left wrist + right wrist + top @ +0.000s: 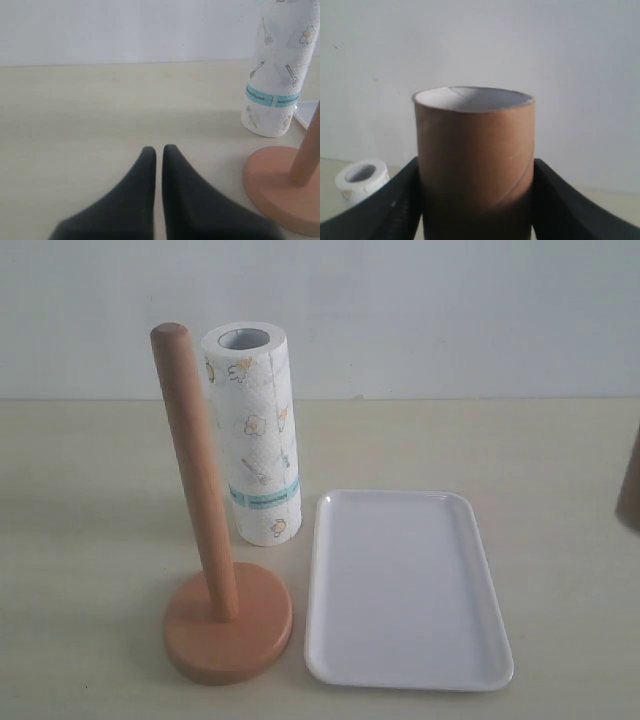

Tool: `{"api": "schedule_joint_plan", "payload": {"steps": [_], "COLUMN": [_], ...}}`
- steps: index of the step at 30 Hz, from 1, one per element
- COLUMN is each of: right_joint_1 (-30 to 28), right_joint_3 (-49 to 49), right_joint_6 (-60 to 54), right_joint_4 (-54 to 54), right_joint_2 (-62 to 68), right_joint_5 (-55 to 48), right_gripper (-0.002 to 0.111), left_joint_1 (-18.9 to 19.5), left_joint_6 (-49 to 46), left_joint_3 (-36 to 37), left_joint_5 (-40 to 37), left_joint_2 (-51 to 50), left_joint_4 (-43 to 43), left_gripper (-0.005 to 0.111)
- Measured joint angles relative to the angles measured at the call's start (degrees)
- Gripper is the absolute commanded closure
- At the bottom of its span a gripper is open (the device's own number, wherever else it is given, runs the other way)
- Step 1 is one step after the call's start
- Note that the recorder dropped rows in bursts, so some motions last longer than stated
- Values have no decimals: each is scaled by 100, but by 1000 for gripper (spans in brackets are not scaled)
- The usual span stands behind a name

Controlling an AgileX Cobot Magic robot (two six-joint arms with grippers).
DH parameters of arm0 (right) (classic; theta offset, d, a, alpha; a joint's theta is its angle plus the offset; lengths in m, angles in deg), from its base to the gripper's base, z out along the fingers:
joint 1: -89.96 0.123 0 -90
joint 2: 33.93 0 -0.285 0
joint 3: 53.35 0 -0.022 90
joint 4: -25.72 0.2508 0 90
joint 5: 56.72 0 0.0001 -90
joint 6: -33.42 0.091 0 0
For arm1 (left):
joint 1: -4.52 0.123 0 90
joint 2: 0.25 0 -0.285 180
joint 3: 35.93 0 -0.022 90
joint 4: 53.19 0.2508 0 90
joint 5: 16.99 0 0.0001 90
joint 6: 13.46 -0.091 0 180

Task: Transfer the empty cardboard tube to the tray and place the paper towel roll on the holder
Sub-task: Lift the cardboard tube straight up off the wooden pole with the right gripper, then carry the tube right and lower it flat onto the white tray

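Left claw point(159, 150): fingers are sitting together with only a thin slit between them, holding nothing, and hovering low over the pale surface point(90, 540).

Right claw point(476, 170): is clamping the tube point(475, 145), one dark finger point(405, 195) pressing on each side of the brown wall. The tube is standing upright in the grip, its open end up and its greyish inside showing. It is being held off the tray point(405, 585), not yet on it. In the exterior view a dark brownish shape is cutting in at the right edge. I cannot tell whether it is the tube or the arm.

Holder point(215, 610): is standing on its round base at the front left, the post rising upright.

Roll point(255, 430): is standing on end on the surface just behind the holder, the teal band near its bottom. It is not yet on the post. The post is overlapping its left edge in the exterior view.

Tray: is lying flat just to the right of the holder base, a narrow gap between them. Its far left corner is lying near the foot of the roll.
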Motion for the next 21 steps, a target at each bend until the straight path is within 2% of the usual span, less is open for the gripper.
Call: {"api": "schedule_joint_plan", "payload": {"steps": [5,8,11,15,18,21], "right_joint_1": [0,-87,-435,-1261,-1931,-2424], "right_joint_3": [693,678,455,58,-267,-737], "right_joint_6": [1565,1880,1829,610,-1218,-3282], "right_joint_4": [-280,-270,53,1562,3525,5520], "right_joint_2": [760,1447,2115,2905,3470,3999], "right_joint_5": [-116,-79,-2,704,1151,917], "right_gripper": [109,109,109,109,109,109], "left_joint_1": [0,0,0,0,0,0], "left_joint_6": [0,0,0,0,0,0], "left_joint_3": [0,0,0,0,0,0], "left_joint_5": [0,0,0,0,0,0], "left_joint_2": [0,0,0,0,0,0], "left_joint_4": [0,0,0,0,0,0], "left_gripper": [103,103,103,103,103,103]}}
